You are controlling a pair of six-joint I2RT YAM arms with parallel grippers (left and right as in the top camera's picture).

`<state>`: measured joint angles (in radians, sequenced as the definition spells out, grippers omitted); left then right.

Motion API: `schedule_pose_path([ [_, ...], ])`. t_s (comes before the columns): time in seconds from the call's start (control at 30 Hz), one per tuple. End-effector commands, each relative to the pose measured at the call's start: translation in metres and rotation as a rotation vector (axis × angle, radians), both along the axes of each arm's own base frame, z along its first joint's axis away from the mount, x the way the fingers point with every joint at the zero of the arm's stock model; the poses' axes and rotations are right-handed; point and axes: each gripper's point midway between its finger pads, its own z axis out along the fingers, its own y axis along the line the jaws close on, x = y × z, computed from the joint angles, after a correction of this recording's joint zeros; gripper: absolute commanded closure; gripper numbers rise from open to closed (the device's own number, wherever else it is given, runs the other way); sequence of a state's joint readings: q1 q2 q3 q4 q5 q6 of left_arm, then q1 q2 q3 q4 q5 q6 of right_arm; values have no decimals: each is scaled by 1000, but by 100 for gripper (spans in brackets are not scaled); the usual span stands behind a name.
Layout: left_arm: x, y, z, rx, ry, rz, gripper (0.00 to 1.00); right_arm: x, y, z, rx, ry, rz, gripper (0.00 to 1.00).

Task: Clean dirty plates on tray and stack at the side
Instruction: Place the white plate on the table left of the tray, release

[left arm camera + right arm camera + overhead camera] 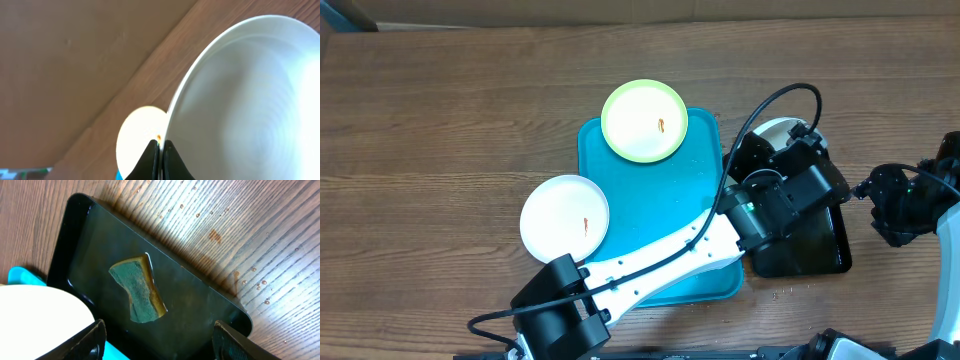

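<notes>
The turquoise tray (650, 250) lies mid-table. A plate with a pale green rim (643, 121) rests on its far edge, with an orange smear. A white plate (564, 218) with a smear lies at the tray's left edge. My left gripper (760, 150) reaches across the tray and is shut on the rim of the third white plate (778, 128), held tilted; the left wrist view shows the jaws (161, 150) pinching that plate (250, 100). My right gripper (160, 340) is open and empty above a sponge (137, 292).
A black tray (820, 250) stands right of the turquoise tray; in the right wrist view it (210, 315) holds water and the green-yellow sponge. Water drops dot the wood beside it. The right arm (900, 200) is at the far right.
</notes>
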<state>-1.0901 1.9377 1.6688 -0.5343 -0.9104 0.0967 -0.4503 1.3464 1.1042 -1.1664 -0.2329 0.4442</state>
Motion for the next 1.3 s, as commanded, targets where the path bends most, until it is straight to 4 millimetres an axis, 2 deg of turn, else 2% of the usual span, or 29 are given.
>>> schedule_pose_path([
  [0.0, 4, 17, 30, -220, 18, 91, 96, 4, -1, 8, -7, -32, 3, 30],
  [0.07, 3, 25, 34, -328, 104, 93, 96, 3, -1, 8, -5, -29, 3, 30],
  [0.17, 7, 52, 46, -556, 256, 146, 96, 2, 1, 8, 4, -23, 5, 30],
  [0.3, 22, 115, 56, -763, 447, 242, 96, 1, 3, 8, 14, -23, 7, 30],
  [0.33, 30, 145, 57, -804, 490, 289, 96, 2, 3, 8, 14, -24, 11, 30],
  [0.37, 35, 166, 55, -826, 510, 329, 96, 2, 4, 8, 18, -27, 16, 30],
  [0.47, 48, 246, 42, -873, 554, 518, 96, 7, 15, 12, 59, -71, 97, 30],
  [0.5, 50, 274, 35, -884, 561, 594, 96, 8, 20, 14, 76, -88, 127, 30],
  [0.53, 50, 314, 25, -901, 566, 701, 96, 11, 28, 17, 99, -117, 177, 30],
  [0.57, 50, 341, 20, -905, 560, 764, 96, 13, 33, 19, 113, -135, 212, 30],
  [0.63, 46, 382, 11, -921, 548, 861, 96, 15, 44, 22, 135, -165, 277, 30],
  [0.67, 41, 405, 6, -932, 538, 923, 96, 16, 49, 23, 145, -178, 307, 30],
  [0.8, 18, 474, -17, -976, 521, 1125, 96, 18, 68, 25, 160, -184, 379, 30],
  [0.83, 10, 486, -25, -984, 526, 1168, 96, 18, 71, 25, 161, -183, 391, 30],
  [0.93, -20, 521, -59, -1006, 555, 1316, 96, 18, 83, 25, 165, -180, 433, 30],
  [0.97, -43, 542, -86, -1017, 566, 1413, 96, 18, 91, 25, 167, -179, 460, 30],
  [1.0, -53, 551, -97, -1025, 568, 1451, 96, 18, 93, 25, 168, -178, 470, 30],
  [1.03, -71, 564, -117, -1057, 564, 1520, 96, 18, 98, 25, 167, -178, 488, 29],
  [1.07, -78, 570, -125, -1078, 560, 1546, 96, 18, 100, 24, 165, -177, 496, 29],
  [1.2, -95, 588, -140, -1104, 522, 1610, 95, 18, 103, 23, 153, -171, 513, 27],
  [1.27, -99, 596, -143, -1089, 499, 1628, 90, 18, 104, 23, 153, -172, 517, 27],
])
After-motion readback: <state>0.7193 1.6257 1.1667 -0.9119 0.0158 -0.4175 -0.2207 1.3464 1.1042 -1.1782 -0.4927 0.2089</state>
